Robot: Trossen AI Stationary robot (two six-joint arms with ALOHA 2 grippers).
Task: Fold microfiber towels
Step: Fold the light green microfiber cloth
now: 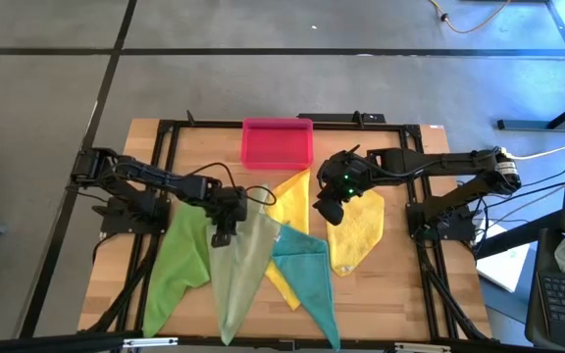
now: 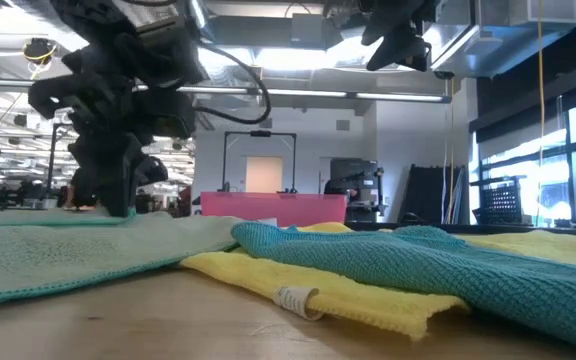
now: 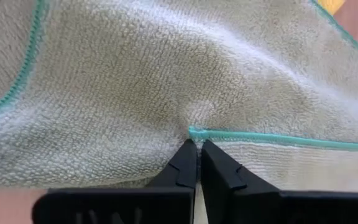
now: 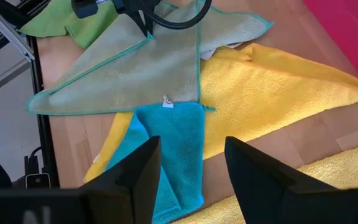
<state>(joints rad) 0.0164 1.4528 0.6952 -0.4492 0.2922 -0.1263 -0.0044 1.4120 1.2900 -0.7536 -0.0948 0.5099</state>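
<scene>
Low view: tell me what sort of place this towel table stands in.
Probably a robotics lab in an open office or industrial hall. Behind the pink tray run ceiling light strips and large windows, and the wooden table stands on a grey concrete floor.

My left gripper (image 3: 197, 149) pinches the pale olive towel's (image 1: 238, 265) teal-stitched edge; bright green (image 1: 179, 260), teal (image 1: 307, 270) and yellow towels (image 1: 356, 230) overlap beside it.
</scene>
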